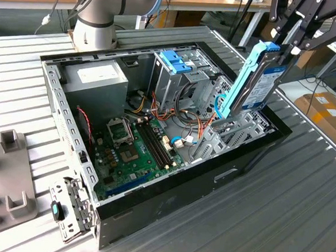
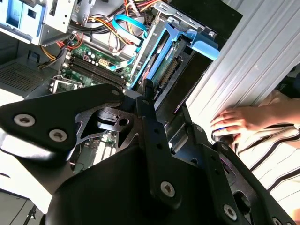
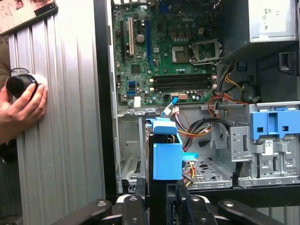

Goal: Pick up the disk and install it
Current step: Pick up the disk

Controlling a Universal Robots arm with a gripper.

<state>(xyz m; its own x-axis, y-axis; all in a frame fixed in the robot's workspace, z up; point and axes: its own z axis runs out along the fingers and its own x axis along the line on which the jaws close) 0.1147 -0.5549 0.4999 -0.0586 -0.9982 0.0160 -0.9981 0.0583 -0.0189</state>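
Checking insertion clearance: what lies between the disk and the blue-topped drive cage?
In the exterior view, a tangle of loose cables lies between the disk and the drive cage.

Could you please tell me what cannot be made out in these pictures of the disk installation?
- Exterior view: the disk is still held above the drive bay, so seating cannot be judged yet.
- Exterior view: the gripper is cut off by the top edge.
- First wrist view: the person's hand is cut by the picture's edge; the dark round object it touches cannot be identified.
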